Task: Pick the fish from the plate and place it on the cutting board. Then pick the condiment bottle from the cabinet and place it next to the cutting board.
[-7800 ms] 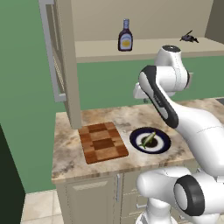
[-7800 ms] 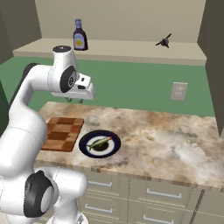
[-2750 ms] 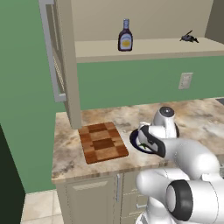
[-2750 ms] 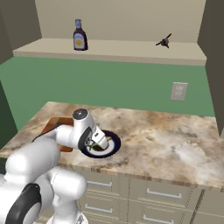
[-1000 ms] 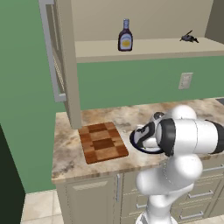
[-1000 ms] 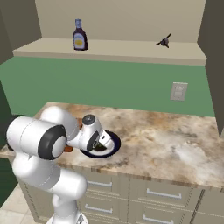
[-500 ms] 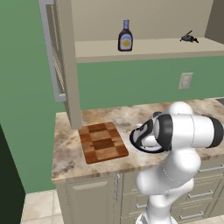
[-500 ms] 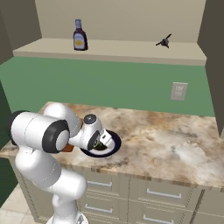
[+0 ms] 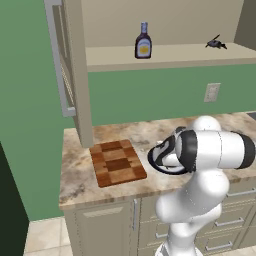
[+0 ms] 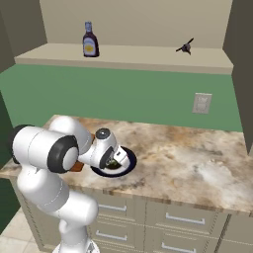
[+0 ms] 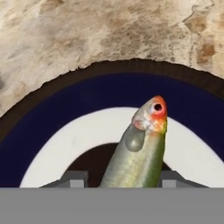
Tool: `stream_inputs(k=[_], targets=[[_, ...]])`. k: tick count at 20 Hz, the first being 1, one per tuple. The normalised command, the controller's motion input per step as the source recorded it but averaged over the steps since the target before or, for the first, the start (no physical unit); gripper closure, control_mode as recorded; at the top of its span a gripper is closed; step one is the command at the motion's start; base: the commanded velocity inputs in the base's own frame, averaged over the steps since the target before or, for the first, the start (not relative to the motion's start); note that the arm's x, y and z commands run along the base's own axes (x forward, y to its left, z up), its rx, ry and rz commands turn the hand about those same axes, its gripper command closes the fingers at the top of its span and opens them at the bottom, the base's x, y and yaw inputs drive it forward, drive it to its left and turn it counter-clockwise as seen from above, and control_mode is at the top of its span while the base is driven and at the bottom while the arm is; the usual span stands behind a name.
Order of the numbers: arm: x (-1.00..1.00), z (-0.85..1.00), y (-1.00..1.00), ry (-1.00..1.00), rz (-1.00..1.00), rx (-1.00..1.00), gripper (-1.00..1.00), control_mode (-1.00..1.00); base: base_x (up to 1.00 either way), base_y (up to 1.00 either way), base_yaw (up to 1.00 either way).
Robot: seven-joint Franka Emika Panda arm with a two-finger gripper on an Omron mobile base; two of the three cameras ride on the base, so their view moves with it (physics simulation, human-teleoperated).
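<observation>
Fish, slender and green with a pale belly [image 11: 142,153], is lying on the round navy-rimmed plate [image 11: 87,98] as the gripper's [image 11: 120,178] dark fingers, wide a second ago, are closing in on either side; whether they are gripping yet cannot be told, so lifting toward the checkered wooden cutting board [image 9: 118,162] likely follows.
</observation>
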Motion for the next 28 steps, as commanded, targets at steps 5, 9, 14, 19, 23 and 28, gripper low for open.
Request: stream_inputs(k=[5, 9, 14, 19, 23, 28], targets=[[0.0, 0.0, 0.0, 0.0, 0.0, 0.0, 1.0, -1.0, 0.0, 0.0, 0.0], [-0.04, 0.16, 0.0, -0.01, 0.0, 0.0, 1.0, -1.0, 0.0, 0.0, 0.0], [-0.02, 0.33, 0.0, 0.0, 0.0, 0.0, 1.0, -1.0, 0.0, 0.0, 0.0], [0.0, 0.36, 0.0, 0.0, 0.0, 0.0, 1.0, -1.0, 0.0, 0.0, 0.0], [0.0, 0.25, 0.0, 0.0, 0.0, 0.01, 1.0, -1.0, 0.0, 0.0, 0.0], [0.0, 0.12, 0.06, 0.0, 0.0, 0.01, 1.0, -1.0, 0.0, 0.0, 0.0]])
